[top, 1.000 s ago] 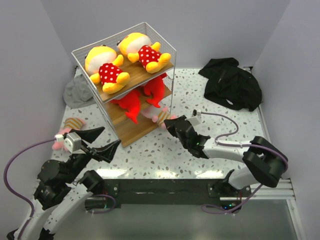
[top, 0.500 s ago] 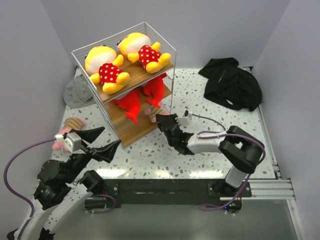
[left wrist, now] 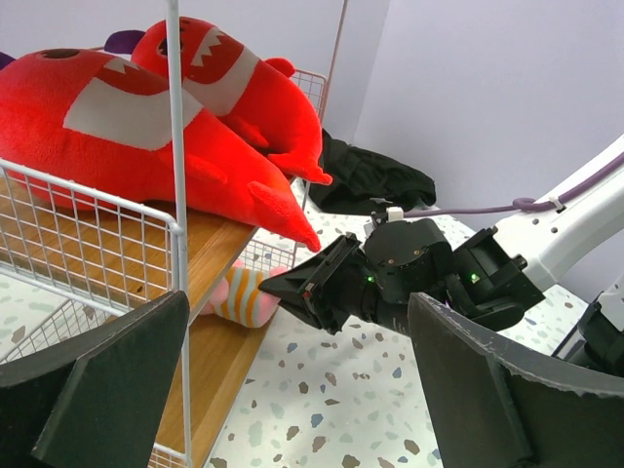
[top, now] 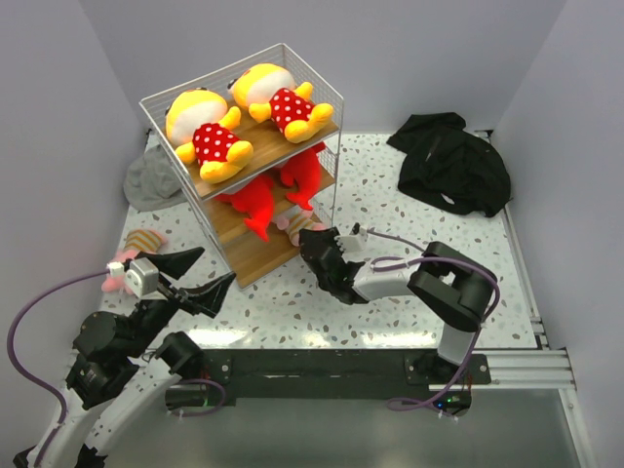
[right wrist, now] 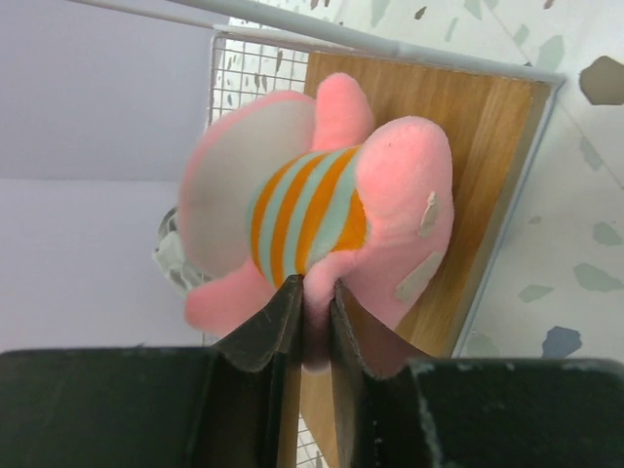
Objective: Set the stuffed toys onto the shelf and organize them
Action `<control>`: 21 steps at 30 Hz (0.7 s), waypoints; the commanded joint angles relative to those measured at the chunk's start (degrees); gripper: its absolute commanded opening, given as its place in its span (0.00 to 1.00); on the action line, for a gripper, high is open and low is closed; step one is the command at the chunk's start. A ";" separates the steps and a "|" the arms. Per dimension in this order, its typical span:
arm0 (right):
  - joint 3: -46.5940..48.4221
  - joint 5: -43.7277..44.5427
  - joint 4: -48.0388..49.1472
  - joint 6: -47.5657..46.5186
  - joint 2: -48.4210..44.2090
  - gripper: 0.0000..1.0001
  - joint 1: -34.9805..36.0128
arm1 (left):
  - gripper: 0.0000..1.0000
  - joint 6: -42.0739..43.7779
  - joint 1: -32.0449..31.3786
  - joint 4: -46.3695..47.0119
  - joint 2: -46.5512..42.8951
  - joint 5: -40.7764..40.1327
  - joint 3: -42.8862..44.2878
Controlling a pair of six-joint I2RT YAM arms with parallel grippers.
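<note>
Shelved: yellow dolls [top: 210, 136], red sharks [top: 255, 203]. Your right gripper [right wrist: 310, 292] pinches a pink toy [right wrist: 322, 214] at the shelf [top: 292, 54]; second pink toy [top: 143, 240] lies outside; left gripper [top: 216, 265] gapes empty.

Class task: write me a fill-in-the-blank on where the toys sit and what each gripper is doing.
The two yellow dolls lie on the shelf's ___ board.
Both red sharks lie on the ___ board.
The right gripper pinches a pink toy wearing ___ clothes.
The left gripper is wide ___.
Missing words: top; middle; striped; open.
</note>
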 commanded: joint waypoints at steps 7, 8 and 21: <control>2.42 7.71 -0.33 2.83 -0.30 0.29 1.11 | 1.00 -2.08 -0.20 -0.15 -3.38 -5.90 0.40; 2.50 8.06 -0.15 3.09 -0.13 0.19 1.20 | 1.00 -2.61 -0.20 -0.42 -3.11 -6.88 0.57; 4.35 17.64 -4.63 10.47 3.03 0.00 2.60 | 1.00 -9.64 -0.29 -7.53 -1.09 -26.38 3.38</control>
